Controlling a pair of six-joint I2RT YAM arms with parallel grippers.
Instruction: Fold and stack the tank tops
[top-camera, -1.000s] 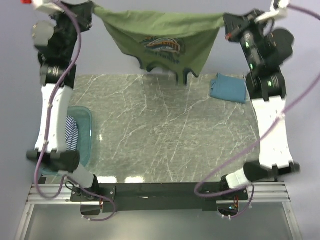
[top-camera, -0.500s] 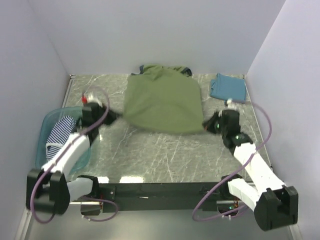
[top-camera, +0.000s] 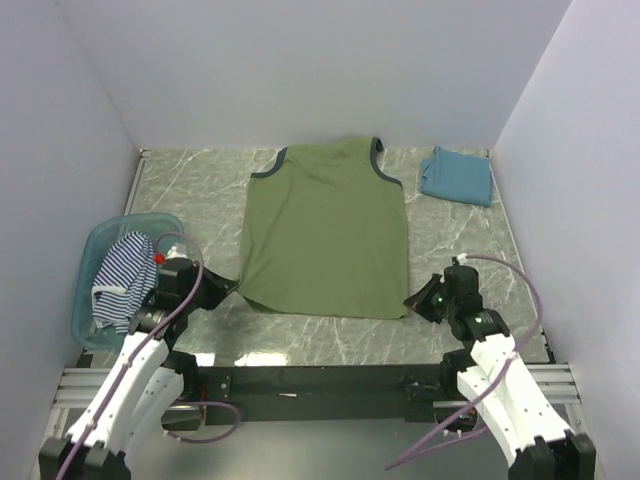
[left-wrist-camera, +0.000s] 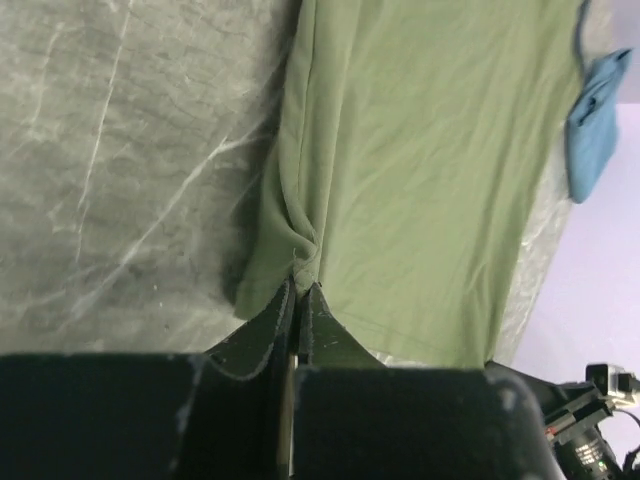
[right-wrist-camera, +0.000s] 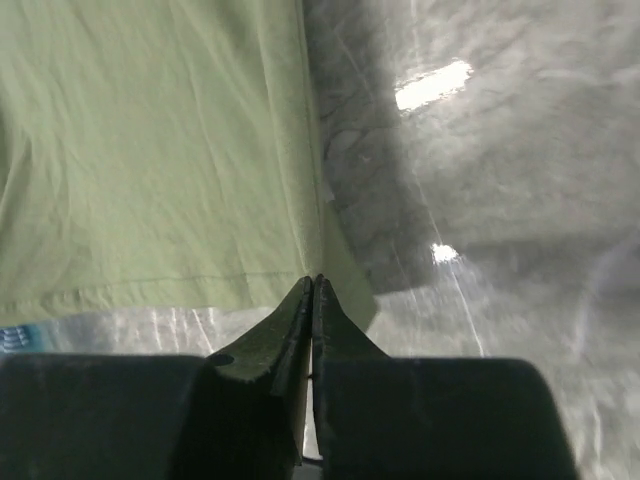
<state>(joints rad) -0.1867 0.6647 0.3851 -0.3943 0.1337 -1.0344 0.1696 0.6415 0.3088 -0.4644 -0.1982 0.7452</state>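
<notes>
The translucent teal tub (top-camera: 108, 224) sits at 8 o'clock on the table, against the left wall. The striped tank top (top-camera: 120, 276) is bunched inside it.

The olive-green tank top (top-camera: 325, 235) lies spread flat in the middle, with its dark-trimmed straps toward 12 and its hem toward 6. The left gripper (left-wrist-camera: 298, 290) has its fingers pressed together on the hem corner at 7 o'clock, where the cloth puckers into the tips. The right gripper (right-wrist-camera: 313, 285) pinches the opposite hem corner at 5 o'clock, its fingers closed with no gap. The teal-blue tank top (top-camera: 457, 176) lies folded at 1 o'clock, near the far right corner and apart from the olive one.

Bare table shows at 10 o'clock between the tub and the olive top, in a strip along the near edge, and at 3 o'clock below the folded top.

The tabletop (top-camera: 195, 195) is grey-green stone-patterned with pale veins and glare spots. Plain pale walls (top-camera: 320, 70) close off the left, far and right sides.
</notes>
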